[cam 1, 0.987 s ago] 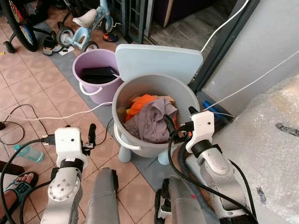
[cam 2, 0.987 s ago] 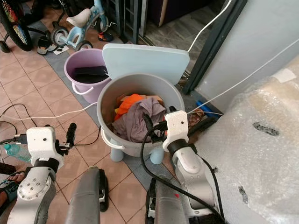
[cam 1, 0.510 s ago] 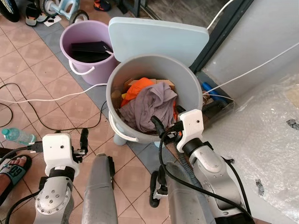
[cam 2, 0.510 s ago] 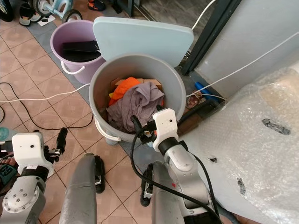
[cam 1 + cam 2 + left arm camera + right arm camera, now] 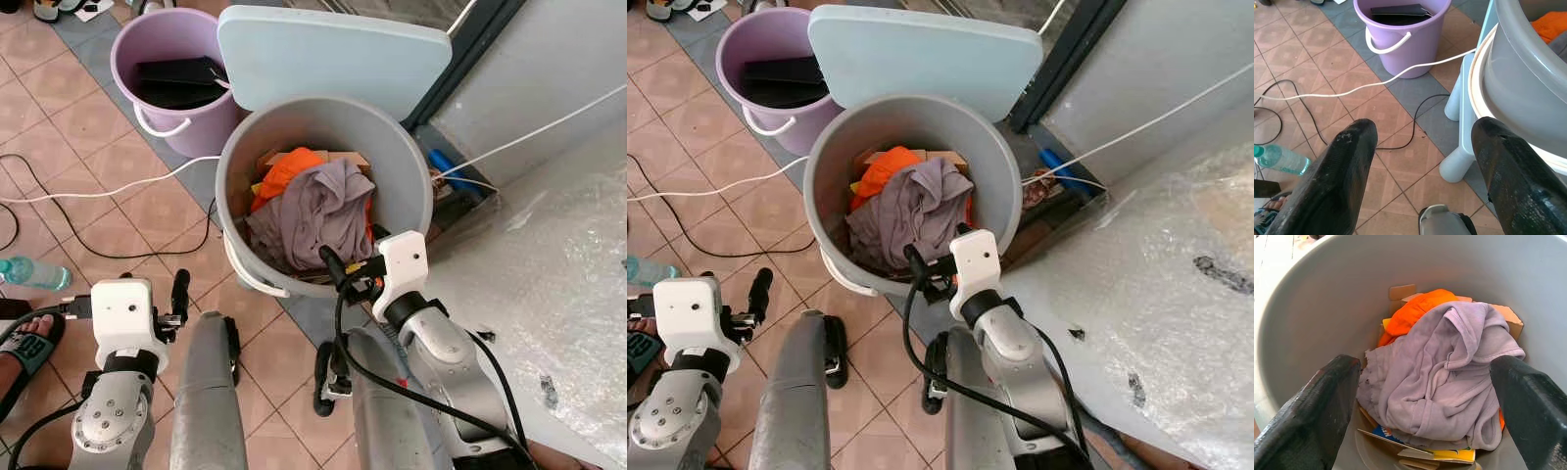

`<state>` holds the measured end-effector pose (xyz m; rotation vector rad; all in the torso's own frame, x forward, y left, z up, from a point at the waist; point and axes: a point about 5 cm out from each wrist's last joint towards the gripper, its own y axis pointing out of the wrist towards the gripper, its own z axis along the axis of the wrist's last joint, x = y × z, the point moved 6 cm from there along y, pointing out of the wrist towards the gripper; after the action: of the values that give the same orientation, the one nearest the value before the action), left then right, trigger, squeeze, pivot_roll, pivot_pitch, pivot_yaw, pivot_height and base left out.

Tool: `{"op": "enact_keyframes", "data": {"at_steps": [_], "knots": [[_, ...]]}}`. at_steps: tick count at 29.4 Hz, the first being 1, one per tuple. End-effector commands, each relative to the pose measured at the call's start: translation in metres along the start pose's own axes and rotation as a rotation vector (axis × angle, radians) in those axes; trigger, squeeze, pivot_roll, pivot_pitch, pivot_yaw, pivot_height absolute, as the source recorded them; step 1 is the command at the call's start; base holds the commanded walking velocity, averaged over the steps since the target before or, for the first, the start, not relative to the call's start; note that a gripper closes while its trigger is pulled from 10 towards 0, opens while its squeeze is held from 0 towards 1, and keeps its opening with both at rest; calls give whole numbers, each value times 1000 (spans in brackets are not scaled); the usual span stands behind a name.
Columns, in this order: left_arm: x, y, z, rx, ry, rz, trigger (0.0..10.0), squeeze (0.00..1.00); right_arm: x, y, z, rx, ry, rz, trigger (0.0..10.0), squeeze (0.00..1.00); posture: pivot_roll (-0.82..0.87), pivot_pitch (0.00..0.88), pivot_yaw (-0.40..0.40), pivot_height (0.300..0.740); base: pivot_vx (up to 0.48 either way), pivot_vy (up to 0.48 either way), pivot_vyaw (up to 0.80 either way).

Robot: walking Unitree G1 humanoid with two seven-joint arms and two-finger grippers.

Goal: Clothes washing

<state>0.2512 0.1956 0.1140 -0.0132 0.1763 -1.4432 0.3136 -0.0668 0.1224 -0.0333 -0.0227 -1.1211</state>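
Observation:
A grey bucket (image 5: 404, 157) stands on a small pale chair (image 5: 1459, 147) and holds a mauve-grey garment (image 5: 315, 211) heaped over an orange garment (image 5: 284, 168) and pieces of cardboard. My right gripper (image 5: 338, 269) is open at the bucket's near rim. Its two fingers point in at the mauve garment (image 5: 1449, 377) and touch nothing. My left gripper (image 5: 176, 299) is open and empty, high over the tiled floor to the left of the bucket.
A purple bucket (image 5: 186, 132) with a dark object inside stands behind on the left. The chair's pale blue backrest stands behind the grey bucket. A white cable (image 5: 98, 191) crosses the floor. A bottle (image 5: 29, 272) and a person's sandalled foot (image 5: 24, 338) lie left. Bubble wrap (image 5: 568, 274) is on the right.
The camera has moved forward and tipped down, so the grey bucket now sits nearer under me. My right gripper has stayed at the near rim, and both grippers remain open.

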Motion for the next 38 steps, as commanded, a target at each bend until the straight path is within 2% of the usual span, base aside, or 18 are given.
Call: {"op": "enact_keyframes", "data": {"at_steps": [1, 21, 25, 27, 32, 33, 38], "knots": [[-1, -5, -6, -27, -3, -1, 10000, 0, 3, -4, -6, -25, 11, -13, 10000, 0, 69, 493, -109, 668, 304, 0, 0], [0, -6, -9, -44, -15, -14, 10000, 0, 4, -6, -9, -35, 22, -24, 10000, 0, 71, 496, -104, 668, 343, 0, 0], [-1, -8, -10, -48, -12, -1, 10000, 0, 3, -6, -12, -46, 21, -16, 10000, 0, 77, 498, -106, 668, 0, 0, 0], [-5, -12, -18, -93, 1, 30, 10000, 0, 2, -4, -17, -72, 8, 9, 10000, 0, 91, 501, -105, 668, 0, 0, 0], [-10, -25, -24, -128, 19, 43, 10000, 0, 1, 5, -42, -188, -4, 78, 10000, 0, 130, 512, -104, 668, 0, 0, 0], [-12, -29, -24, -131, 27, 47, 10000, 0, 2, 11, -48, -218, -29, 100, 10000, 0, 146, 514, -100, 668, 0, 0, 0], [-15, -43, -21, -147, 40, 55, 10000, 0, -3, 32, -53, -218, -52, 159, 10000, 0, 209, 539, -90, 668, 0, 0, 0]]}}
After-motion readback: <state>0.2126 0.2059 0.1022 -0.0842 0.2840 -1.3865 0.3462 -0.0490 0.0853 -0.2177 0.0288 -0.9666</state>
